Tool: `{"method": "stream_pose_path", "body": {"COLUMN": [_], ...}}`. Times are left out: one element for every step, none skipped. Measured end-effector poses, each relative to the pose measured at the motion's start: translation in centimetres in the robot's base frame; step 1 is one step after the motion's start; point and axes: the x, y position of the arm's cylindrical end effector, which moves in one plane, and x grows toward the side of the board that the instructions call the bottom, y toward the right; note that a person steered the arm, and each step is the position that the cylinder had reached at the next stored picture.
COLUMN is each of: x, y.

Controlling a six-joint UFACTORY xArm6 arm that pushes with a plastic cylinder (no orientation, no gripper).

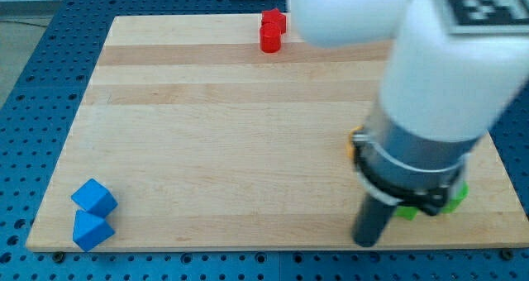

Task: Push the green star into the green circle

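My arm fills the view's right side. The dark rod comes down to my tip near the board's bottom edge at the right. Bits of green block show just right of the rod, mostly hidden by the arm; a second green bit peeks out beside the rod. I cannot tell which is the star and which the circle. My tip is just left of these green pieces.
Two red blocks sit together at the board's top edge. Two blue blocks sit at the bottom left corner. A small orange piece shows at the arm's left edge. The wooden board lies on a blue perforated table.
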Motion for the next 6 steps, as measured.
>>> {"method": "stream_pose_path", "body": {"x": [-0.6, -2.4, -2.7, -2.8, -2.8, -2.8], "y": [-2.9, 0.0, 4.0, 6.7, 7.1, 6.9]}}
